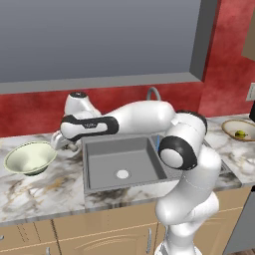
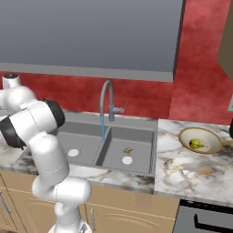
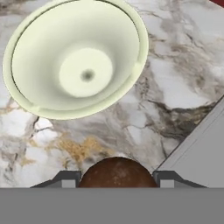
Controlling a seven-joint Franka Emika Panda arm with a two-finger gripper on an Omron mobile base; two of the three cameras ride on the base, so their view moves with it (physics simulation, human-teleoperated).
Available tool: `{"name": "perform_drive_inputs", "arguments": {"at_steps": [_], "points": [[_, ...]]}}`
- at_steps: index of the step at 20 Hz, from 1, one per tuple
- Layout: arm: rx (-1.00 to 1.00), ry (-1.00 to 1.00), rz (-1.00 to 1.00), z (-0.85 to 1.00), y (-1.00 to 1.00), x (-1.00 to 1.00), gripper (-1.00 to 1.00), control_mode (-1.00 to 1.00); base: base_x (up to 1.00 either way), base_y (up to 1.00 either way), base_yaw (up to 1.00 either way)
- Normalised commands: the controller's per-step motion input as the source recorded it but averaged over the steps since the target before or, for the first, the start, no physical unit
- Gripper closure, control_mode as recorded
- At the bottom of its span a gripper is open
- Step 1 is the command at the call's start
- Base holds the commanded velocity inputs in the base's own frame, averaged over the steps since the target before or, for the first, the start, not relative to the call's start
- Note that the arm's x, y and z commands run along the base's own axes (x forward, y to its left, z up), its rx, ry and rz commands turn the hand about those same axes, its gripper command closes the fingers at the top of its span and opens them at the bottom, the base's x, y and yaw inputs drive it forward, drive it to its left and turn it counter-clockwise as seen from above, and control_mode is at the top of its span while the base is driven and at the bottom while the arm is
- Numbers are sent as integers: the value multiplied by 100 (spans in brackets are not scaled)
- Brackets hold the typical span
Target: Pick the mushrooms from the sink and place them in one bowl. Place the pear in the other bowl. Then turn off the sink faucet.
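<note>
**Hand view: mushroom pinched beside the pale green bowl**

Hand view first: we see a brown mushroom cap (image 3: 117, 171) sitting between our two dark fingertips, which pinch it from either side. Ahead lies the pale green-white bowl (image 3: 26, 100) on the marble counter (image 3: 175, 78), with nothing in it, and the mushroom is short of its rim. A grey edge of the sink (image 3: 205, 148) cuts across the lower right corner. We can read no writing or labels anywhere.

Left base view: our arm reaches left across the sink (image 1: 94, 169), and the gripper (image 1: 63, 143) hangs over the counter between the sink's left edge and the green-white bowl (image 1: 30, 157). The tan-rimmed bowl (image 1: 234, 130) stands far right with the pear (image 1: 241, 134) inside it.

Right base view: a second mushroom (image 2: 128, 150) lies in the right basin, near the white drain. The faucet (image 2: 106, 102) sends a blue stream of water down. The pear (image 2: 196, 144) rests in the tan-rimmed bowl (image 2: 214, 144).
</note>
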Motion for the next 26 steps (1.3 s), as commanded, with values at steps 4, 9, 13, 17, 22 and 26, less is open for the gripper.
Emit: {"name": "perform_drive_inputs", "arguments": {"at_steps": [4,9,13,17,22,26], "points": [[0,0,6,-2,59,3,100,-100,0,0,0],[-1,0,4,-12,49,12,100,-100,0,0,0],[-10,0,0,-27,45,15,100,-100,0,0,0],[-9,0,0,-20,37,18,100,-100,0,0,0],[-2,0,0,-4,30,17,100,-100,0,0,0],[0,3,0,0,22,20,100,-100,0,0,0]]}}
